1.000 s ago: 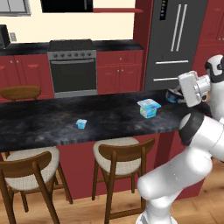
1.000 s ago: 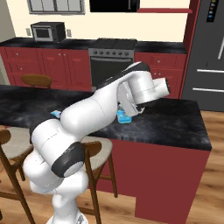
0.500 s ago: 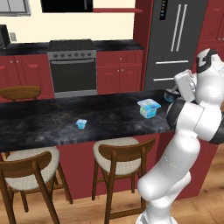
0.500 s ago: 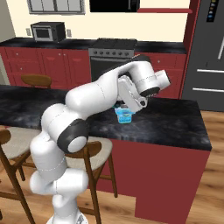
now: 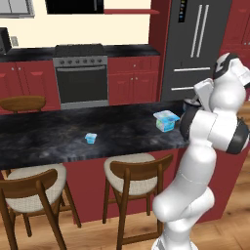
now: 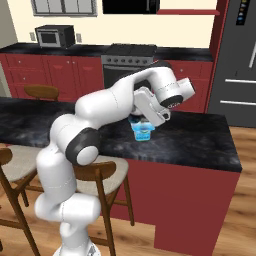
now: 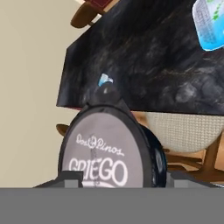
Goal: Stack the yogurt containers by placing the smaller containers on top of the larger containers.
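- Far left of my left base view there's a wooden stool [image 5: 29,193] tucked under the desk [image 5: 58,139], and a second stool [image 5: 134,176] further along.
- On the dark desk top, roughly mid-left, sits the tiny light-blue cup [image 5: 91,138], upright and on its own, well apart from everything else. In the hand view it's just a small pale speck [image 7: 104,80] near the desk's edge.
- Moving right, the boxy pack [image 5: 166,120] stands on the desk near the right end, pale blue and white with greenish marks on the lid. From the right base view I see it [image 6: 143,131] just below and behind the arm's wrist; nothing is stacked on it.
- In the hand view the pack [image 7: 210,24] shows at the top right corner, apart from the cup I'm carrying.
- The gripper [image 5: 191,103] is up at the right end of the desk, beside the pack and a little above the surface.
- It's clamped around the dark teal cup [image 7: 111,148]: the hand view has its grey-white lid right up against the camera, reading "GRIEGO", with a dark fingertip [image 7: 106,94] peeking over the lid's rim.
- From the base views I can't tell how high the cup is over the desk.
- Behind the desk on the right is the grey fridge [image 5: 197,44].
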Motion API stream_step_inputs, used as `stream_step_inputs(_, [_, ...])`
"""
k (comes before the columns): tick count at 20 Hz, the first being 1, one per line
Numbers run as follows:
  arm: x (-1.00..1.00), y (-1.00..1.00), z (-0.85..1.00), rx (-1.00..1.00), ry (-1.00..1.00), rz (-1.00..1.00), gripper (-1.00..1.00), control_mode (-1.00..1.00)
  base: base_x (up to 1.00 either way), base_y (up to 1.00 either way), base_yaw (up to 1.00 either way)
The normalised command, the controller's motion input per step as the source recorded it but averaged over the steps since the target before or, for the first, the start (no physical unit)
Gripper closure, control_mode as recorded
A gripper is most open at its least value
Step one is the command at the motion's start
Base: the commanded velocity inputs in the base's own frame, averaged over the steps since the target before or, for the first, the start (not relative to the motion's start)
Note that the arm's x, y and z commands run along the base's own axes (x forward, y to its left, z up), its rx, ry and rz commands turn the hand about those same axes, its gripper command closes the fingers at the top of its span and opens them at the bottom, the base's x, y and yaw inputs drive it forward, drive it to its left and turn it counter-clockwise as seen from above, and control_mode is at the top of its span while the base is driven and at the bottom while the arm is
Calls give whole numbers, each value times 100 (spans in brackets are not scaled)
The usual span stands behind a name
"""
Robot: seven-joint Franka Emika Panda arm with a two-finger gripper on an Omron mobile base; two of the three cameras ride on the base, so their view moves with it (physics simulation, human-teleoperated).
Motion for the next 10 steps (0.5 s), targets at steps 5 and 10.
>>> stream_step_inputs(5, [15, 12, -3, 0, -1, -10, 100, -100, 0, 0, 0])
stream_step_inputs(10, [28, 15, -10, 0, 0, -13, 100, -100, 0, 0, 0])
